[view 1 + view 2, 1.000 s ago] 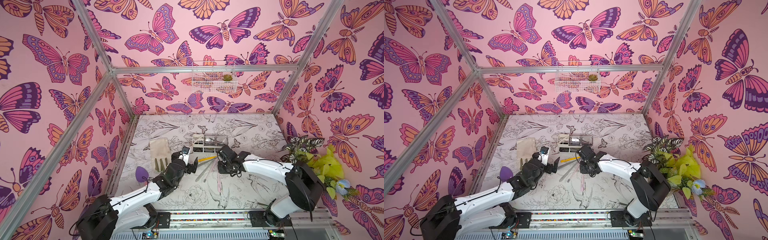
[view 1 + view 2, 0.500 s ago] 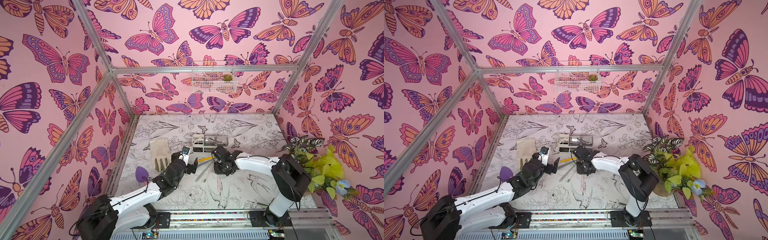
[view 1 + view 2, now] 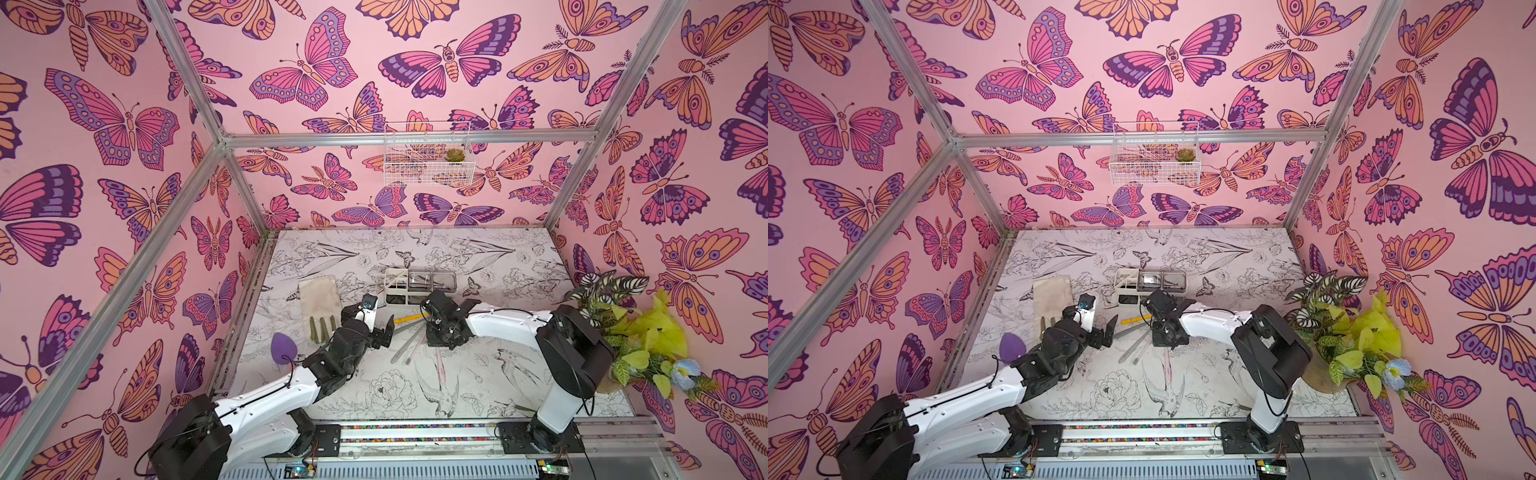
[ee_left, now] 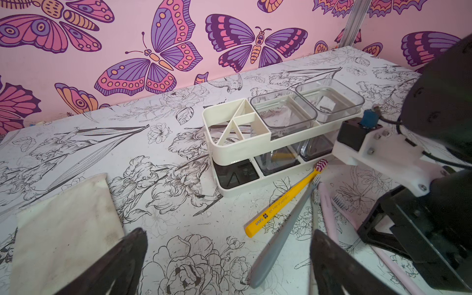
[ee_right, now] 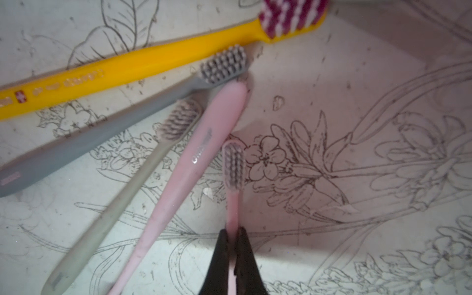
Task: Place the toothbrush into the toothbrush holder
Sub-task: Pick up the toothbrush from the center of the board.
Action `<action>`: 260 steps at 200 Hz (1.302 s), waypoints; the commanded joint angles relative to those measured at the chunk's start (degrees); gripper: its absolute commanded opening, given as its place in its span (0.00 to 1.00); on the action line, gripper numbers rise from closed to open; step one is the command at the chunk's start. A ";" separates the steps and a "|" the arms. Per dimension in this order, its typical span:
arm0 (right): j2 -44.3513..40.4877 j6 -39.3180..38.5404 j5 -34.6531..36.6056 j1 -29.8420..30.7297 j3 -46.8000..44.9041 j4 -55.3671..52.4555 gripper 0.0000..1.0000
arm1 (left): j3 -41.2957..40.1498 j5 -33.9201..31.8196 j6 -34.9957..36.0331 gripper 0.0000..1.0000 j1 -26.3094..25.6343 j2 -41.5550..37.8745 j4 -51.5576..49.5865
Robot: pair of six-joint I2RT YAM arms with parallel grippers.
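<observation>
Right hand (image 5: pixel 233 238) pressed together on the thin neck of the slim pink toothbrush (image 5: pixel 233 166), just below the head, bristles facing up. The brush looks to lie flat on the worktop (image 5: pixel 357 76), not yet lifted. We read the grip point as chosen because this neck stands clear of the rest. The thick pink toothbrush (image 5: pixel 194 163) lies just beside it, and the pale toothbrush (image 5: pixel 115 212), grey toothbrush (image 5: pixel 84 145) and yellow toothbrush (image 5: pixel 153 61) fan away with their heads crowded close. A pinch inside that crowd would likely catch two brushes. Left hand (image 4: pixel 227 233) spread wide, holding nothing, hovering over the handle ends of the fan; we judge it parked there to leave room. Toothbrush holder (image 4: pixel 237 149) stands upright just beyond the yellow brush's head, with divided slots at the end nearer the pale glove (image 4: pixel 63 229) and two clear cups at the other end. The slots show nothing in them. Next, as we judge it: lift, tip the brush handle-down, carry it to a slot. Holding near the head leaves the long handle free to enter first. Risks: the thin neck swinging in the pinch, or the neighbouring brush being dragged along.
</observation>
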 commanded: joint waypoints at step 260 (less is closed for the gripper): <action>-28.53 -16.21 8.55 -1.05 -4.96 9.00 0.00 | 1.47 2.89 -0.65 0.99 -0.22 3.08 -2.74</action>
